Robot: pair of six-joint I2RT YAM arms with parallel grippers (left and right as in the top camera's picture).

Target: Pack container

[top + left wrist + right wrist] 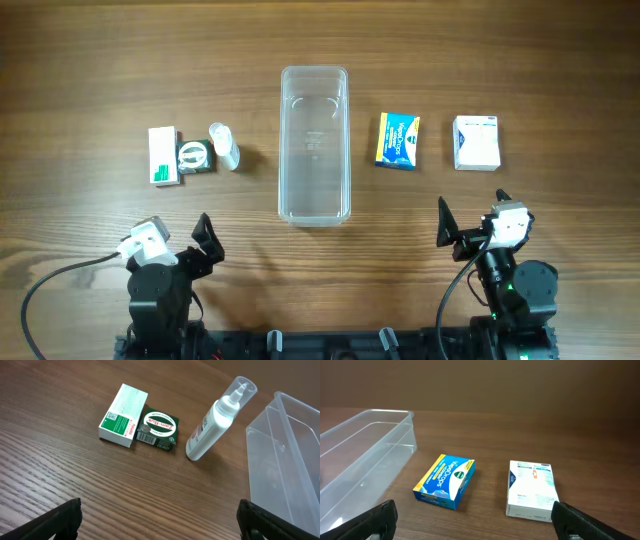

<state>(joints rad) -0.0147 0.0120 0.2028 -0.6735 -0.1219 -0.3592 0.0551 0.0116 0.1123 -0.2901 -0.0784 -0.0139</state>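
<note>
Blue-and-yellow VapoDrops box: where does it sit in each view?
Overhead: the blue-and-yellow VapoDrops box is right of centre, between the long clear plastic tub and a white carton.
Left wrist: not in it.
Right wrist: lower centre, left of the white carton.
Shared landmark: the tub, at the right edge in left wrist and the left edge in right wrist.

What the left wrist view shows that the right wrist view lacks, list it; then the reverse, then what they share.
Only the left wrist view: a white-and-green rectangular carton, a dark green square Zam-Buk box beside it, and a white plastic spray bottle.
Only the right wrist view: a blue-and-yellow VapoDrops box and a white cardboard box, apart from each other.
Both: the empty clear plastic rectangular container, the brown wooden table, and an arm's own open fingers, the left pincer in one and the right pincer in the other.
</note>
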